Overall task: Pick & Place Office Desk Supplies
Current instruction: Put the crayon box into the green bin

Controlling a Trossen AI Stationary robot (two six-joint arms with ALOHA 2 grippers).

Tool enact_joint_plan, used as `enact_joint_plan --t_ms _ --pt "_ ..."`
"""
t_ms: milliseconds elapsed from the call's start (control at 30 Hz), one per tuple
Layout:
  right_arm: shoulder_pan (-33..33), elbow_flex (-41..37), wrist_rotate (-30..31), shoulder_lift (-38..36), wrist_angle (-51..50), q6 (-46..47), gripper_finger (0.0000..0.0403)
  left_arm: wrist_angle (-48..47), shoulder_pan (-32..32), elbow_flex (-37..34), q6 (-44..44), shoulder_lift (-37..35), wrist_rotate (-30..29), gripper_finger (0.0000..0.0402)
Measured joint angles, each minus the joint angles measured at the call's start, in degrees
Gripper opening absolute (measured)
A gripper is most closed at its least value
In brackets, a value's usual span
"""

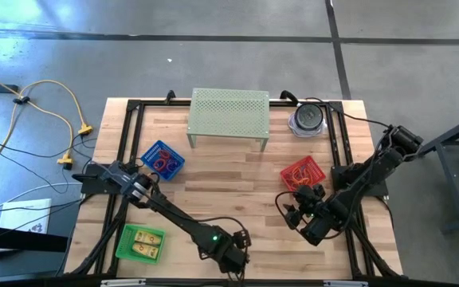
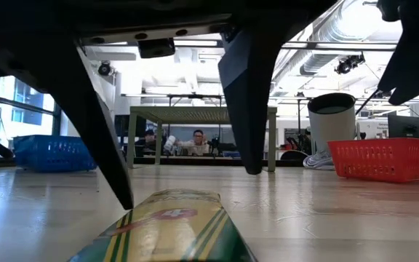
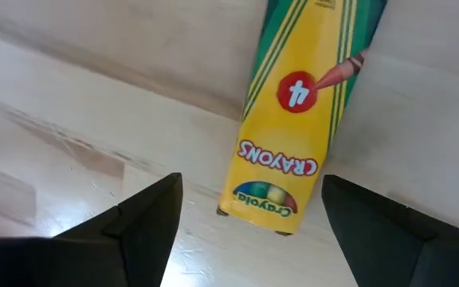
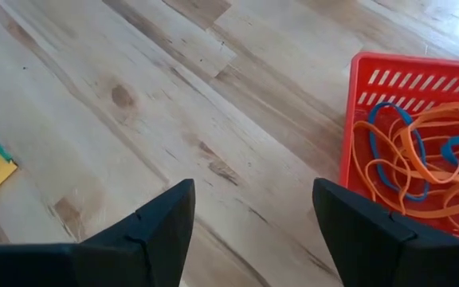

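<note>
1. High view: the left gripper [image 1: 233,257] hangs at the near edge of the wooden tabletop [image 1: 229,171], the right gripper [image 1: 297,209] just beside the red basket [image 1: 303,174] of rubber bands. A blue basket [image 1: 162,159], a green basket [image 1: 140,242] with yellow boxes and a pale green perforated stand [image 1: 229,116] also sit there.
2. Low view: two dark fingers [image 2: 249,87] stand wide apart over a crayon box [image 2: 169,229] lying flat.
3. Left wrist view: the left fingers [image 3: 146,219] are wide, not touching the yellow and green crayon box [image 3: 289,135] on the wood between them.
4. Right wrist view: the right fingers [image 4: 154,227] are spread wide and empty; orange and blue rubber bands [image 4: 409,155] lie in the red basket.
</note>
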Motion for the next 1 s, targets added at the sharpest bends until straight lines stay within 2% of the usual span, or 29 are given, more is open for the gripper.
enact_joint_plan --t_ms 300,533,833,1000 --pt "-0.18 0.02 -0.13 0.02 0.43 -0.02 0.0244 0.71 1.16 0.07 2.21 1.66 5.81 0.0294" --pt "-0.18 0.02 0.23 0.04 0.59 -0.02 0.0244 1.06 1.16 0.02 4.43 1.73 6.49 0.0293" --pt "-0.18 0.02 0.61 0.04 0.55 -0.04 0.0244 1.08 2.42 0.02 5.72 3.02 12.37 0.0263" --pt "-0.11 0.02 3.35 0.04 0.55 -0.27 0.0244 1.02 2.87 0.02 5.85 4.04 15.2 0.026"
